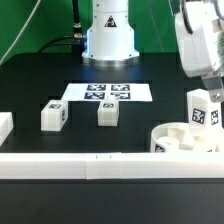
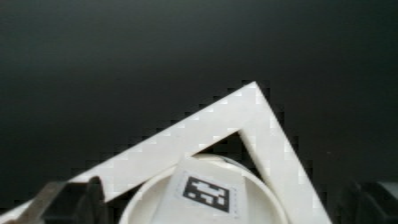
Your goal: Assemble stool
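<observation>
The round white stool seat [image 1: 178,141] lies at the exterior view's right, near the front rail. One white tagged leg [image 1: 203,110] stands upright on the seat. My gripper [image 1: 211,88] hangs just above this leg. In the wrist view the leg [image 2: 214,193] shows its tag over the seat [image 2: 157,203]. My gripper [image 2: 214,212] is open there, its dark fingers [image 2: 59,203] standing apart from the leg on either side. Two more tagged legs [image 1: 53,115] [image 1: 107,112] lie loose on the black table.
The marker board [image 1: 106,92] lies flat behind the loose legs, in front of the robot base [image 1: 108,35]. A long white rail [image 1: 90,166] runs along the front and another piece [image 1: 5,125] sits at the left. The rail corner [image 2: 231,130] shows beyond the seat.
</observation>
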You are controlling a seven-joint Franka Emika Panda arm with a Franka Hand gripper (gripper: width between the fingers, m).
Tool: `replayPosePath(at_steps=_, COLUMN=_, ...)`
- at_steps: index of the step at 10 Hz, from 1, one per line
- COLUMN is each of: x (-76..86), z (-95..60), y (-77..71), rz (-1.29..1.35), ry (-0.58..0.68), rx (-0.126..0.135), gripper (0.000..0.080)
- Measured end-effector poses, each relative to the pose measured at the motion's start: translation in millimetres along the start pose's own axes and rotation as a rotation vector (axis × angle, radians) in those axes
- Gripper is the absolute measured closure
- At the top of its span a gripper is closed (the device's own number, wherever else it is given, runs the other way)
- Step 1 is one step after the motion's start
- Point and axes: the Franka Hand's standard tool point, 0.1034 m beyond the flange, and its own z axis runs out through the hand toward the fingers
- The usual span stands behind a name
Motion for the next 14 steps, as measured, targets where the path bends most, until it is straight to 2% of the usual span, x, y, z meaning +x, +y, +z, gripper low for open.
replayPosePath(at_steps=3, x=1.3, z=2.8, y=1.0, rz=-0.212, ry=0.003, rx=-0.005, gripper=0.0151)
replayPosePath(at_steps=4, x=3.0, z=11.1, y=6.9, rz=-0.380, ry=0.017, rx=-0.048, gripper=0.0151)
replayPosePath(at_steps=5, x=2.7, z=12.0, y=9.1, rz=-0.585, ry=0.030, rx=-0.122, gripper=0.0151)
replayPosePath(at_steps=6, x=0.9, z=8.5, y=8.0, rz=-0.721, ry=0.030, rx=-0.155, gripper=0.0151)
replayPosePath(at_steps=8, x=-3.5, z=3.3, y=8.6, rz=-0.976, ry=0.006, rx=-0.256, gripper=0.0151)
replayPosePath(at_steps=9, x=-2.6, z=3.8, y=2.6, rz=-1.037, ry=-0.001, rx=-0.247, gripper=0.0151)
replayPosePath(at_steps=14, x=-5.7, z=4.8, y=7.8, rz=-1.333, ry=-0.040, rx=-0.257, gripper=0.0151)
